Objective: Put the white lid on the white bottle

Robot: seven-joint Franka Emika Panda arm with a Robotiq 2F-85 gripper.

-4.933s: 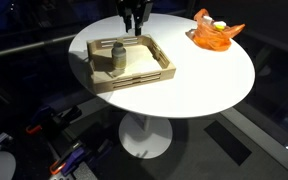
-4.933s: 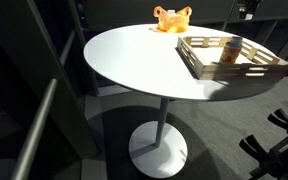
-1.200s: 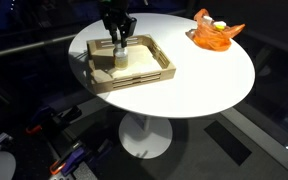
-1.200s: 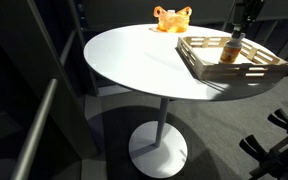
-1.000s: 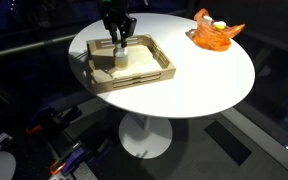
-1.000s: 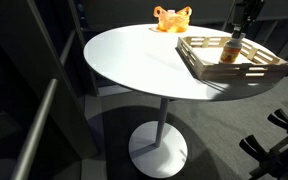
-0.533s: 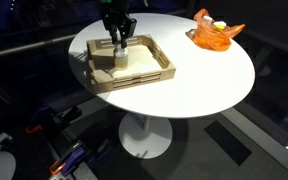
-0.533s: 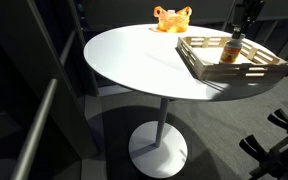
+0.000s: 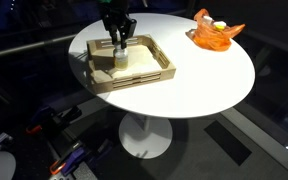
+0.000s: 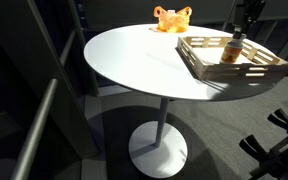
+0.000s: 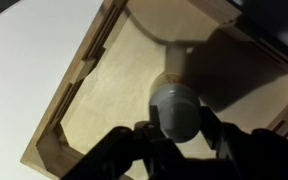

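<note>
The white bottle (image 9: 110,60) stands upright in the wooden tray (image 9: 144,79), left of its middle; it also shows in an exterior view (image 10: 230,54). My gripper (image 9: 117,42) hangs straight above it in both exterior views (image 10: 238,35). In the wrist view my fingers (image 11: 177,118) press on both sides of a round greyish-white cap, the white lid (image 11: 175,105), which sits at the bottle's top. The bottle's body is mostly hidden under the lid and in shadow.
The tray (image 10: 256,70) lies on a round white table (image 9: 204,85). An orange thing with a white object in it (image 9: 215,32) sits at the table's far edge, also in an exterior view (image 10: 171,18). Tray walls (image 11: 82,75) stand close around the bottle.
Since 4.9 s ago my gripper has come from above the tray's far side down onto the bottle's top. Over the last second nothing visibly moves.
</note>
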